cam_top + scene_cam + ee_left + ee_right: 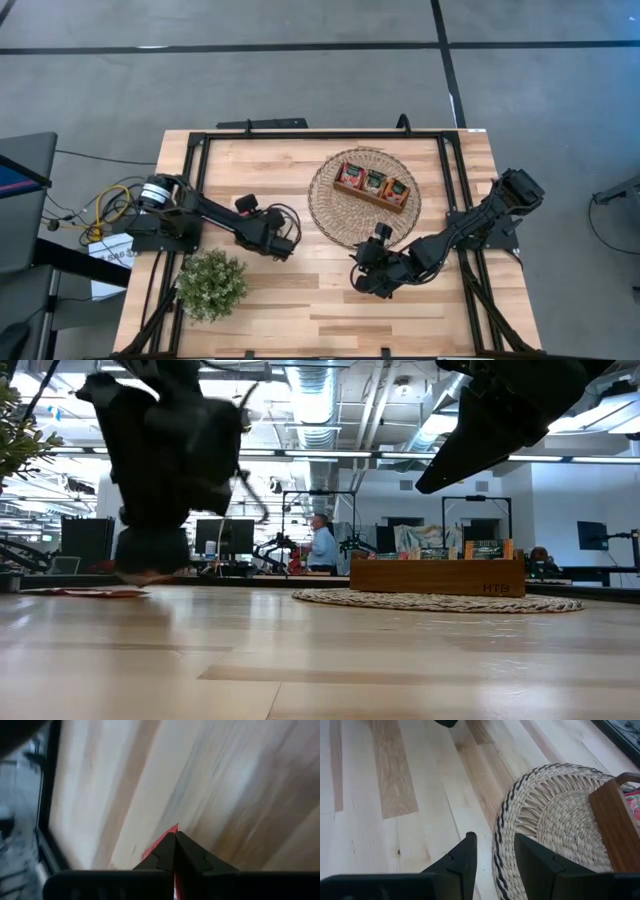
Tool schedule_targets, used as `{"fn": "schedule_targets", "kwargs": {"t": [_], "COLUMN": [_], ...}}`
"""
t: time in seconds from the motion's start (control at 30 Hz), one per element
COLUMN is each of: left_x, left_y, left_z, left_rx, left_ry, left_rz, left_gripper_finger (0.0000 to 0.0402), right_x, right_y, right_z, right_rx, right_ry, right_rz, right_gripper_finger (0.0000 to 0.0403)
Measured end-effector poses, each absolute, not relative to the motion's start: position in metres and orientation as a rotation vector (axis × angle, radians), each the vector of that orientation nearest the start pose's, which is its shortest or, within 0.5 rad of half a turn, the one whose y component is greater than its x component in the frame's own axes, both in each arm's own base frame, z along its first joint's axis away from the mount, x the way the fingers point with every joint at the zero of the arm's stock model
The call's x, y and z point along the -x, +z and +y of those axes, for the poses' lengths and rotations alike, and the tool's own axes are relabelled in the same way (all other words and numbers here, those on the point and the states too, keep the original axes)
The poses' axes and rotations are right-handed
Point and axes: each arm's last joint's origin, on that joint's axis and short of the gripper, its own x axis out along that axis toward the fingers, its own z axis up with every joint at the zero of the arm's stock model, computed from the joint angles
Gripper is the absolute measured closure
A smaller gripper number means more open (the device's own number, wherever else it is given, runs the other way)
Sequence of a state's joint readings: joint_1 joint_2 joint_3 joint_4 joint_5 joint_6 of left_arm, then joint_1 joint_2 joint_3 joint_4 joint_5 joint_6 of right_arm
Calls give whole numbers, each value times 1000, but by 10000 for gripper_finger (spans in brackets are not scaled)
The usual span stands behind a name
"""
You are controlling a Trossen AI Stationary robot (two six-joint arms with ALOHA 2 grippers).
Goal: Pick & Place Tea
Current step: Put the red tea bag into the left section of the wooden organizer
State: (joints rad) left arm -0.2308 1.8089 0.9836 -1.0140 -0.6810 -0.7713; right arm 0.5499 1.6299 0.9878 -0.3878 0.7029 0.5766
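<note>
Left gripper (175, 836) jaws are clamped on a red tea sachet (159, 842) at the surface (225, 780); right gripper (494, 851) jaws are held apart.

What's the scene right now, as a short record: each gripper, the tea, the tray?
left gripper: shut on a red tea sachet, low over the table, right of the potted plant
right gripper: open, empty, at the woven mat edge
wooden tray: on the mat, sachets in all three compartments
loose sachet: red, flat on the table, low view
</note>
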Motion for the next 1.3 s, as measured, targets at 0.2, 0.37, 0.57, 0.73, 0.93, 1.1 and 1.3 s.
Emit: {"fn": "schedule_targets", "kwargs": {"t": [0.2,0.37,0.57,0.73,0.93,1.1,1.3], "left_x": [-279,-294,-307,-314,-320,-320,-320], "left_y": [174,213,232,237,246,247,246], "left_z": [-57,-67,-79,-88,-95,-96,-95], "left_rx": [-165,-88,-58,-44,-86,-107,-109], "left_ry": [778,578,197,-59,-232,-236,-225], "left_rz": [1014,694,365,122,-71,-91,-85], "left_gripper_finger": [401,401,401,402,401,401,401], "right_x": [-277,-270,-259,-256,-260,-268,-276], "right_y": [188,169,141,145,167,181,191], "right_z": [150,147,138,132,133,139,145], "right_rx": [126,129,54,11,123,183,190], "right_ry": [-359,-371,-338,-263,-168,-97,-41], "right_rz": [758,705,515,261,79,21,-5], "right_gripper_finger": [279,279,261,216,181,194,283]}}
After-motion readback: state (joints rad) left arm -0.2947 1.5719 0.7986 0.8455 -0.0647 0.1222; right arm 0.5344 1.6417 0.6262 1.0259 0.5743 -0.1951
